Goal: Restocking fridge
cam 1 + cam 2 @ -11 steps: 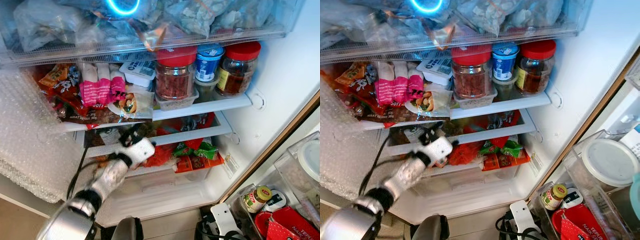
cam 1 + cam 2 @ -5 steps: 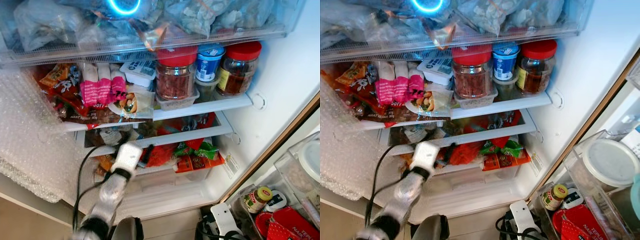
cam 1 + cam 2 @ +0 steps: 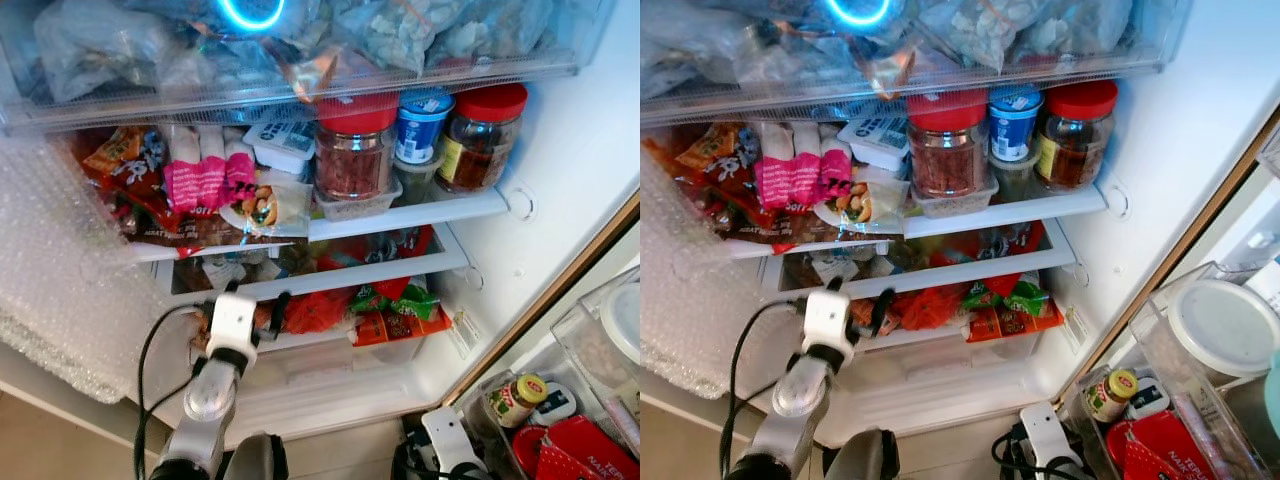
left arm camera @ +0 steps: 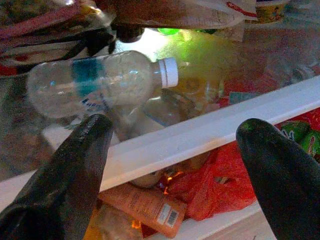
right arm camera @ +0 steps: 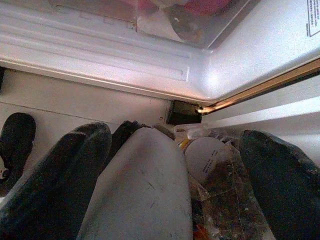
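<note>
Left gripper [image 4: 172, 150]: fingers spread, empty, aimed over white shelf edge [image 4: 200, 137] | plastic water bottle [image 4: 100, 82]: lying on side on middle shelf, cap toward green glow, laid flat probably to fit low gap | right gripper [image 5: 172, 175]: spread, idle low.

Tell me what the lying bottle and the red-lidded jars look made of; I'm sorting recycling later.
The bottle looks like thin clear plastic: see-through, with a blue label band and a white ribbed screw cap. The two jars have clear, glossy walls showing their brownish contents, under matte red lids that look plastic; whether the walls are glass or hard plastic cannot be told.
</note>
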You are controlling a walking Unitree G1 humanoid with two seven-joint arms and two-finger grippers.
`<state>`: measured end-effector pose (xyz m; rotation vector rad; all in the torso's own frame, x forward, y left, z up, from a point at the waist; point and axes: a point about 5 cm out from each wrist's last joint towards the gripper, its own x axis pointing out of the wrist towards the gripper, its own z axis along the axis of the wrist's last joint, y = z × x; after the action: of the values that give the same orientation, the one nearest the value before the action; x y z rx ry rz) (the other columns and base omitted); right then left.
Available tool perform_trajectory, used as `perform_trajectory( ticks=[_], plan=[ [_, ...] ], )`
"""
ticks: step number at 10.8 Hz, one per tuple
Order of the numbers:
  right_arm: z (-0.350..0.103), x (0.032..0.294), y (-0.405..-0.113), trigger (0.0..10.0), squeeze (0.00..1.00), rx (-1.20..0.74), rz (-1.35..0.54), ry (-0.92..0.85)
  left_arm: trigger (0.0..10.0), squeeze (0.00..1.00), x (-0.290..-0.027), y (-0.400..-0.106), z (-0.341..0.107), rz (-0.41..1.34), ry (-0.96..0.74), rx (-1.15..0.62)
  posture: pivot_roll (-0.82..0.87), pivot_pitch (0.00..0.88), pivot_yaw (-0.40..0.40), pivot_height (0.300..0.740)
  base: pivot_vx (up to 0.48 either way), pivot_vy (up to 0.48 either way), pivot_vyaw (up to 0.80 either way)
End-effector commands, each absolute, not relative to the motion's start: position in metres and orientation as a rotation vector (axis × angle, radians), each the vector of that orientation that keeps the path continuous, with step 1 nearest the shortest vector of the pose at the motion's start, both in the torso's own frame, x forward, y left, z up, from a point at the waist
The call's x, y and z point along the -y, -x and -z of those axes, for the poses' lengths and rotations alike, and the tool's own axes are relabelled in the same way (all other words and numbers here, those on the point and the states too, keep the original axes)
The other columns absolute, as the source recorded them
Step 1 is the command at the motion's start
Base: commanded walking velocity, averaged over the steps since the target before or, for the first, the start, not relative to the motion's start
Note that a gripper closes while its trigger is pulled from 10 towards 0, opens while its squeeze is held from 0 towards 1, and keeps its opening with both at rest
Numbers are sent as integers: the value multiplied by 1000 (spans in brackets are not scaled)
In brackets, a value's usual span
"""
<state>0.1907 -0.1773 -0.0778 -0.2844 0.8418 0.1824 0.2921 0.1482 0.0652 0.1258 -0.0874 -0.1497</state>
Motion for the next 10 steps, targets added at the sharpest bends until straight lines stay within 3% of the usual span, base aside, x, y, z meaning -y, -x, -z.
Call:
perform_trajectory(
  ticks=[1, 8, 10],
  plan=[
    [94, 185, -158, 10000, 0, -980, -185, 295, 10000, 0, -148, -289, -66, 154, -140, 95, 30, 95, 4, 623, 0, 0, 0],
    [96, 189, -152, 10000, 0, -1006, -184, 302, 10000, 0, -146, -284, -70, 151, -155, 71, 29, 111, -2, 623, 0, 0, 0],
    [96, 187, -153, 10000, 0, -1011, -183, 302, 10000, 0, -145, -282, -67, 160, -162, 51, 28, 114, -3, 623, -264, 0, 0]
  ],
)
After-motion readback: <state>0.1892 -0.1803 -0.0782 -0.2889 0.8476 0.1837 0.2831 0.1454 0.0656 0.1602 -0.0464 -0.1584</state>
